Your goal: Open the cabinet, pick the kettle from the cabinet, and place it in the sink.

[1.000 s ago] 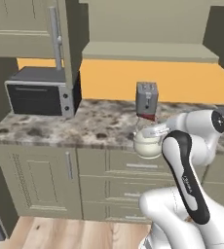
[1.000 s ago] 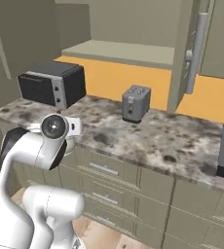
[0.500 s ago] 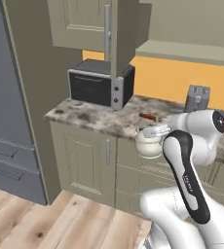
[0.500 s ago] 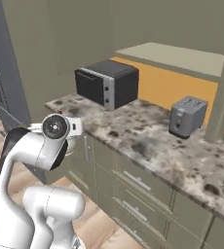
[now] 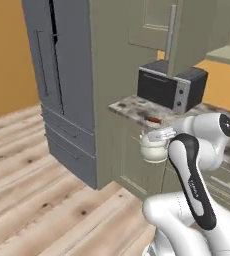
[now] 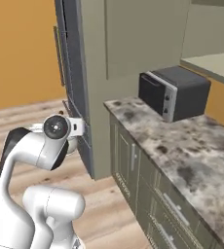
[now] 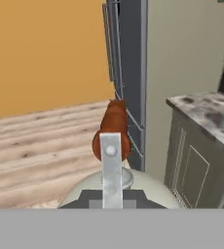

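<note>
While our fingers (image 5: pixel 159 134) pinch the cream-white round kettle (image 5: pixel 152 149), grey tall fridge (image 5: pixel 67 95) and speckled bench (image 5: pixel 137 108) stand near.

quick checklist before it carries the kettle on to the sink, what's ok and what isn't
1. Kettle held: ok. It hangs at the gripper, off the counter.
2. Grip point: ok. In the hand view the reddish-brown handle piece sits right ahead of the shut fingers.
3. Kettle upright: ok, as far as the left base view shows.
4. Sink in sight: not ok. The views show a fridge, a microwave and wooden floor.
5. Path clearance: cannot tell. The kettle is near the counter's end; the gap is unclear.
</note>
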Tool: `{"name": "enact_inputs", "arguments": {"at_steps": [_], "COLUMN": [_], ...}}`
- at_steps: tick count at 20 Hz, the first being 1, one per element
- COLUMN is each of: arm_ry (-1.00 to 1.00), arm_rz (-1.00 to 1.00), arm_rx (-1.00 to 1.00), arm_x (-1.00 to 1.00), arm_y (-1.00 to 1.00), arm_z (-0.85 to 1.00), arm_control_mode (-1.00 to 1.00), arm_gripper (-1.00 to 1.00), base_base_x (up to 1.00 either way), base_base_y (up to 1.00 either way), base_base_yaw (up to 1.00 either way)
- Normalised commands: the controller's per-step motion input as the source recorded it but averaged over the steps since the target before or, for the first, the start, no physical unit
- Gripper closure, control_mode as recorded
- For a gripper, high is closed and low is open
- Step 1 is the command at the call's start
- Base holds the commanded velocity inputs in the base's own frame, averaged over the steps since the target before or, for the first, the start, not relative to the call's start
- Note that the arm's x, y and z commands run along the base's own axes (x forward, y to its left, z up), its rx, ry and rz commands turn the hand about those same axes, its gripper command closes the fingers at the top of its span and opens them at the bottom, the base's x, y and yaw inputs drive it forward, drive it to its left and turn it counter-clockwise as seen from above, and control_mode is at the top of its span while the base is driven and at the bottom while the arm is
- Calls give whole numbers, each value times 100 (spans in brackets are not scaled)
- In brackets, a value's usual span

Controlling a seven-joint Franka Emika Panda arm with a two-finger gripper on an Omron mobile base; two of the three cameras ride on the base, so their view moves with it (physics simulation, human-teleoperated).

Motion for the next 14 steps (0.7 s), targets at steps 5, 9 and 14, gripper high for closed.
{"name": "enact_inputs", "arguments": {"at_steps": [5,9,14], "arm_ry": [0,0,0], "arm_rz": [0,0,0], "arm_rx": [0,0,0], "arm_x": [0,0,0], "arm_y": [0,0,0], "arm_z": [0,0,0], "arm_control_mode": [100,100,100], "arm_gripper": [100,100,100], "base_base_x": [5,8,7], "base_base_y": [-7,-5,-4], "base_base_yaw": [70,76,79]}}
